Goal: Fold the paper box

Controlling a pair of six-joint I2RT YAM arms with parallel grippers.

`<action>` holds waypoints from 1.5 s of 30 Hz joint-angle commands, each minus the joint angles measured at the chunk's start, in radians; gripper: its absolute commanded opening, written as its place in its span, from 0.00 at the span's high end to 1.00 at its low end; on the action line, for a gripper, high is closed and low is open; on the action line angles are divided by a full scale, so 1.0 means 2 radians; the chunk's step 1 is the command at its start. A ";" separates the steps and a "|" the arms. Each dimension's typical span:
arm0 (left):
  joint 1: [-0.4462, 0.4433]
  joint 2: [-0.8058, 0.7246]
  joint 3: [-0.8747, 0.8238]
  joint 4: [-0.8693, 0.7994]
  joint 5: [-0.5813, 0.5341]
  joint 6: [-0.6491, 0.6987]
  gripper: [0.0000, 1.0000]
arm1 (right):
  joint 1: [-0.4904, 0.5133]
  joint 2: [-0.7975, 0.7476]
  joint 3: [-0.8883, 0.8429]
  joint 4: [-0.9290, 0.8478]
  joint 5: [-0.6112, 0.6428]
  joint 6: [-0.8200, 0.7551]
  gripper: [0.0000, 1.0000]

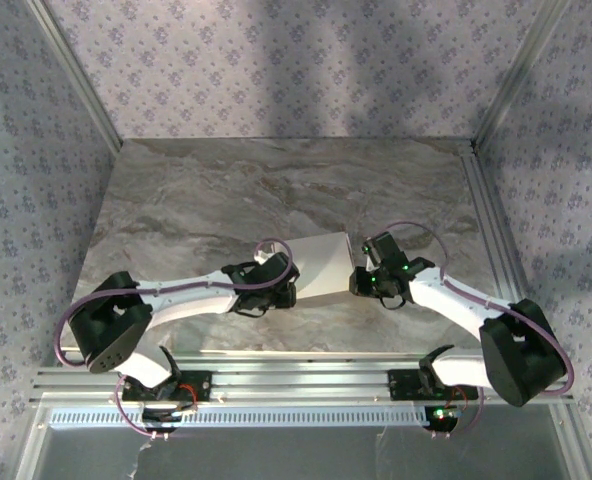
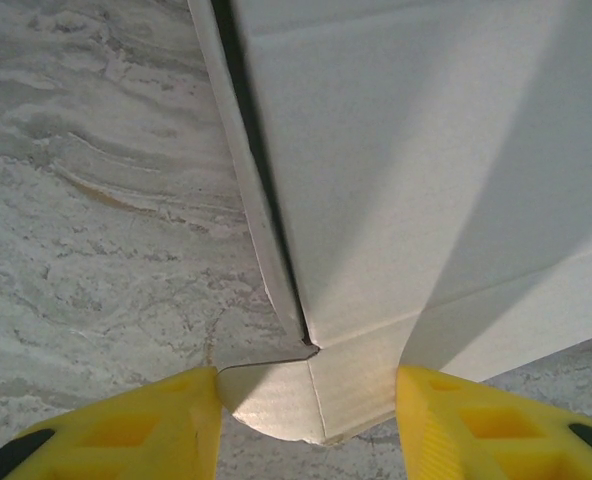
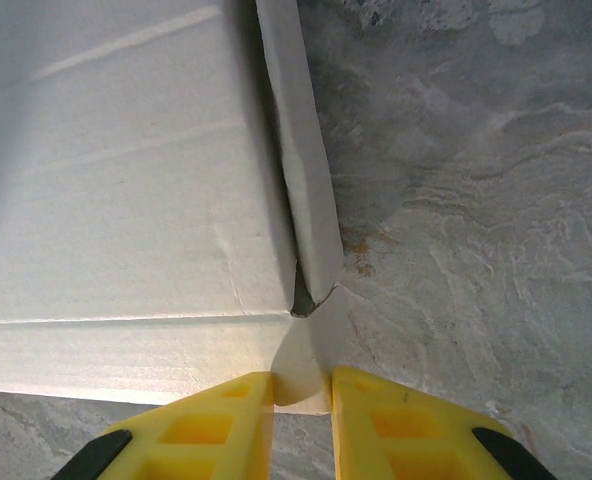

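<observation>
A marbled grey-brown table (image 1: 226,190) fills the middle. Walls (image 1: 276,60) papered in pale lilac with small flower sprigs stand behind the table and at both its sides. One aluminium post (image 1: 76,72) rises from the table's far left corner and another post (image 1: 521,65) from its far right corner. An aluminium rail (image 1: 306,380) runs along the table's near edge, with a white slotted strip (image 1: 276,415) just in front of it.

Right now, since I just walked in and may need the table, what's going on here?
Two robot arms are working a white cardboard box on the marble table. The right gripper pinches a flap at one corner; the left gripper straddles another corner, grip unclear. Folding isn't finished.
</observation>
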 commanded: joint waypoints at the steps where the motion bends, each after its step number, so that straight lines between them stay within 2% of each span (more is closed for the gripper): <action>1: -0.004 0.001 -0.005 0.046 -0.006 -0.015 0.52 | 0.001 0.003 0.017 -0.007 -0.014 -0.003 0.78; 5: -0.005 -0.014 -0.016 0.062 -0.011 -0.026 0.48 | 0.000 0.003 0.017 -0.009 -0.012 -0.003 0.78; 13: -0.007 -0.104 -0.016 -0.058 -0.065 -0.038 0.42 | -0.006 0.003 0.017 -0.012 -0.010 -0.007 0.78; 18: -0.008 -0.130 -0.011 -0.078 -0.064 -0.035 0.48 | -0.006 0.008 0.018 -0.009 -0.012 -0.007 0.78; 26: -0.009 -0.080 -0.008 -0.008 -0.010 -0.035 0.52 | -0.006 0.005 0.016 -0.010 -0.012 -0.006 0.78; 45: -0.009 -0.025 0.005 0.023 -0.003 -0.025 0.55 | -0.006 0.004 0.014 -0.007 -0.014 -0.005 0.78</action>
